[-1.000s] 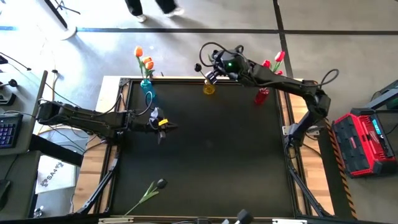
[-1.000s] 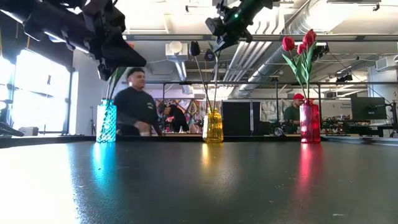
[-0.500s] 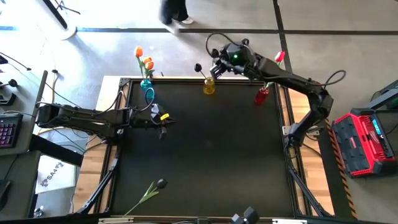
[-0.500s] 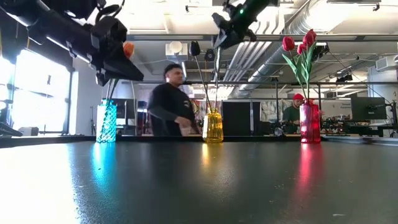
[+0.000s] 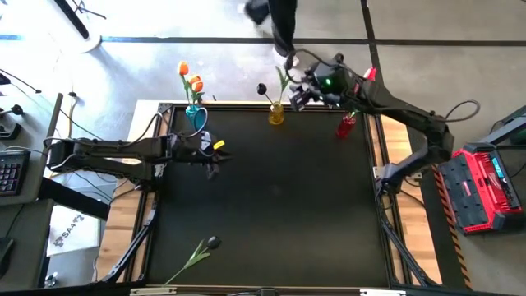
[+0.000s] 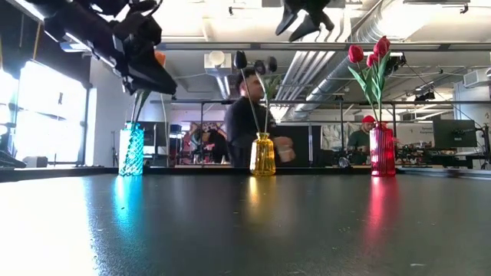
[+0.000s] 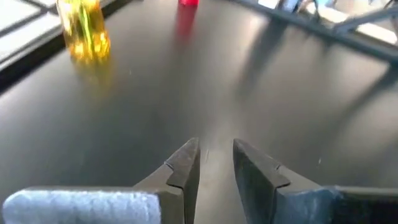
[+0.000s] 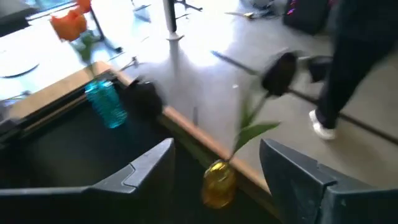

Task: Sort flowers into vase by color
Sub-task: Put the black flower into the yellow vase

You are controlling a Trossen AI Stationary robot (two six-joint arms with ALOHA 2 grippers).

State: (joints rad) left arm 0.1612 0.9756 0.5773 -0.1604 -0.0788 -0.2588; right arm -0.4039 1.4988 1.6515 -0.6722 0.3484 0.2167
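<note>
Three vases are standing along the far edge of the black counter (image 5: 279, 205). The teal vase (image 5: 194, 113) at the left is holding orange tulips (image 5: 191, 78). The yellow vase (image 5: 276, 114) in the middle is holding black tulips (image 6: 241, 60). The red vase (image 6: 382, 151) at the right is holding red tulips (image 6: 368, 55).

One more black tulip (image 5: 200, 251) is lying flat on the counter near the front left corner, well apart from both arms.

The right gripper (image 5: 301, 92) is hovering above and just right of the yellow vase, and its fingers (image 8: 149, 168) are standing spread wide with nothing between them. In the right wrist view the yellow vase is sitting between the two fingers, farther off.

The left gripper (image 5: 214, 160) is hanging over the left part of the counter, near the teal vase. Its fingers (image 7: 183, 165) are standing slightly apart with a narrow gap, pinching nothing.

A person (image 6: 253, 119) is passing behind the counter.
</note>
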